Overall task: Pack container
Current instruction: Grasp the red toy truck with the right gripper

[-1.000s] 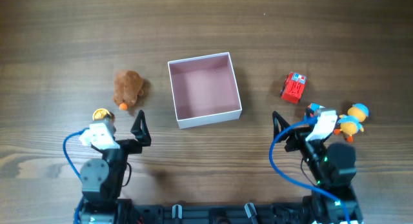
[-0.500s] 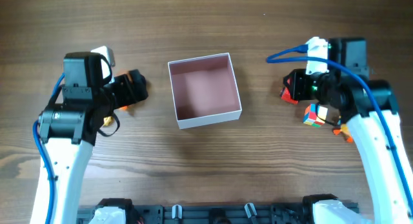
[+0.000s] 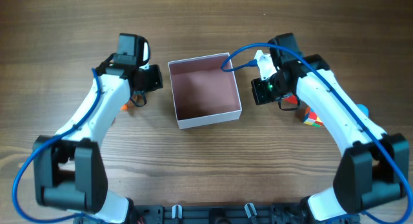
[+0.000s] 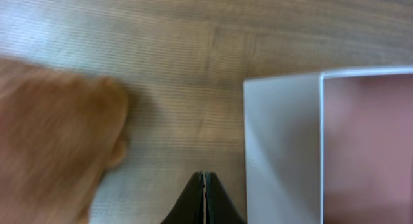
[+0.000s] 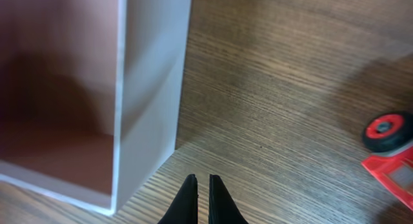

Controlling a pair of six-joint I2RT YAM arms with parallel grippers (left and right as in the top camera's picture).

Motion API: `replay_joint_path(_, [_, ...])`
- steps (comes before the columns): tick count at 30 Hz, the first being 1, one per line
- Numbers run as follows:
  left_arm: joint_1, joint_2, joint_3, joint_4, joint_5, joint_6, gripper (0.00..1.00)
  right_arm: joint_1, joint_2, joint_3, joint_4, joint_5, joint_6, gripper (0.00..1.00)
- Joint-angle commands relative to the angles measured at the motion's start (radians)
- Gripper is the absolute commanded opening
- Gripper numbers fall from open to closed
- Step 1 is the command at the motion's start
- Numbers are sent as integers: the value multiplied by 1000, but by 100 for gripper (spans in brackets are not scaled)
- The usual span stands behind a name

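Observation:
The container [image 3: 204, 90], a square white-walled box with a dusty-pink inside, stands mid-table with nothing in it. My left gripper [image 3: 155, 79] hovers just left of it, shut and empty. In the left wrist view the closed tips [image 4: 204, 180] lie between a brown plush toy [image 4: 51, 146] and the container's white wall [image 4: 281, 146]. My right gripper [image 3: 258, 90] is just right of the box, shut on nothing. In the right wrist view its tips [image 5: 198, 180] sit over bare wood beside the container wall [image 5: 151, 88], with a red toy car [image 5: 390, 153] off to the right.
A multicoloured cube [image 3: 313, 117] lies right of the box, partly under the right arm. A bit of blue toy [image 3: 364, 110] shows behind that arm. An orange part of the plush [image 3: 124, 106] peeks out beneath the left arm.
Both arms reached forward and down from the front edge, went to the toys on either side, then swung inward to the container's sides. Both grippers closed without taking anything.

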Motion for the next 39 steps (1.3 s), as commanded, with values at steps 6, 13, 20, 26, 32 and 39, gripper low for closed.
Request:
replay_joint_path(6, [-38,87,16,157,-2,30,4,106,92,16,-15,-140,-113,4])
replay_joint_path(13, [-38,87,16,208,24,22,4,127,92,16,-14,-120,-125,4])
replay_joint_path(20, [-23,-39,16,138,-51,23,46,122,24,78,-8,227,116,13])
replay_joint_path(26, [12,-374,16,-151,-108,22,100,75,-214,313,-56,333,284,100])
replay_joint_path(32, [14,-512,16,-264,-108,22,100,-111,-138,317,-212,414,632,100])
replay_joint_path(39, [14,-508,16,-269,-108,22,100,-210,139,316,-251,309,580,100])
